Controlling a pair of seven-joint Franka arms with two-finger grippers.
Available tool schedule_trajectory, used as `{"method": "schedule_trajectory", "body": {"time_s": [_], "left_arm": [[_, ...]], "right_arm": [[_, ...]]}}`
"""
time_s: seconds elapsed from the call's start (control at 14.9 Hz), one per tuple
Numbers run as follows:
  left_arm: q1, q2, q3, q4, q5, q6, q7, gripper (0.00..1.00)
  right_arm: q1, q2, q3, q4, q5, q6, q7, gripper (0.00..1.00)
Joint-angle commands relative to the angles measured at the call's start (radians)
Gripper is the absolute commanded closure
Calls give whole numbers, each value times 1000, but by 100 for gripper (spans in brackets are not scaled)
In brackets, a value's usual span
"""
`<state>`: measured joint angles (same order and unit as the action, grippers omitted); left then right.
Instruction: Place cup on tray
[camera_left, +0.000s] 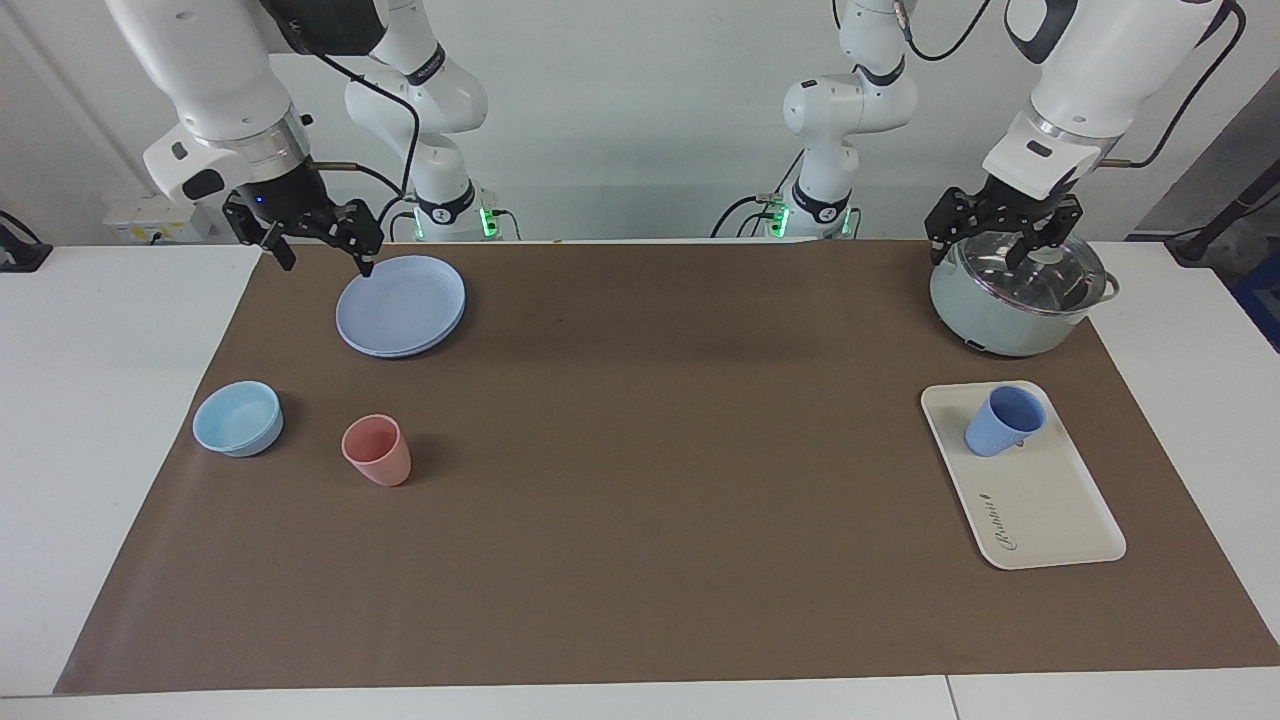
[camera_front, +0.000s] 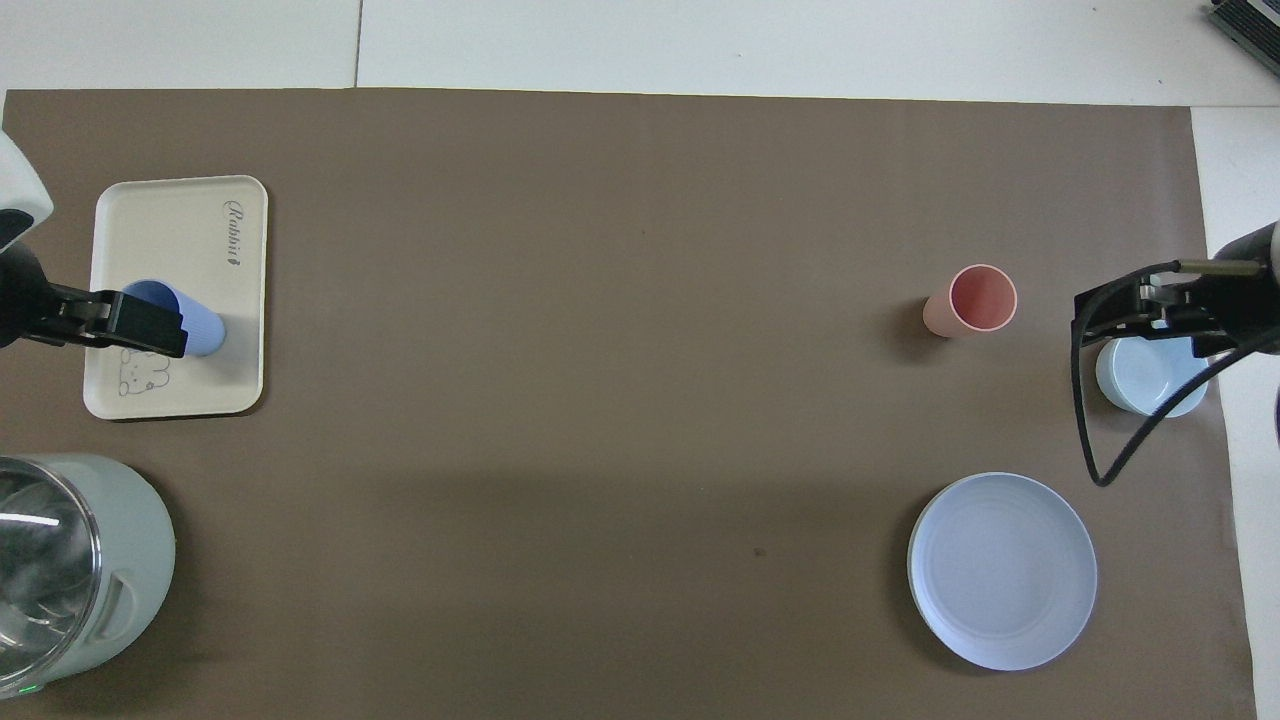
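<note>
The periwinkle-blue cup (camera_left: 1004, 420) stands upright on the cream-white tray (camera_left: 1045, 510), at the tray's end nearer the robots, toward the left arm's end of the table. In the overhead view the cup (camera_front: 195, 322) is partly covered by my raised left gripper (camera_front: 135, 322), and the tray (camera_front: 185, 235) shows its lettering. My left gripper (camera_left: 1000, 245) is open and empty, up in the air, apart from the cup. My right gripper (camera_left: 320, 245) is open and empty, up in the air; it also shows in the overhead view (camera_front: 1150, 310).
A pale green pot with a glass lid (camera_left: 1015, 295) stands nearer the robots than the tray. Toward the right arm's end are stacked round blue plates (camera_left: 400, 305), a low light-blue bowl (camera_left: 238, 418) and a salmon-pink tumbler (camera_left: 377, 450). A brown mat (camera_left: 650, 450) covers the table.
</note>
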<state>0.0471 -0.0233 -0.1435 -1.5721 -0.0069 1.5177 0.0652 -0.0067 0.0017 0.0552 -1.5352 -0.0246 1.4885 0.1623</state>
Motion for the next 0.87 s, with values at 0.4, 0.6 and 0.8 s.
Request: {"method": "schedule_trajectory", "body": {"time_s": [0.4, 0.6, 0.8], "left_arm": [[13, -12, 4, -20, 2, 12, 5, 0], [11, -12, 4, -20, 1, 12, 5, 0], [13, -12, 4, -20, 1, 12, 5, 0]], "right_arm": [[-22, -11, 5, 6, -6, -19, -9, 0], [-15, -11, 6, 6, -8, -17, -6, 0], [-12, -11, 6, 6, -8, -17, -7, 0]]}}
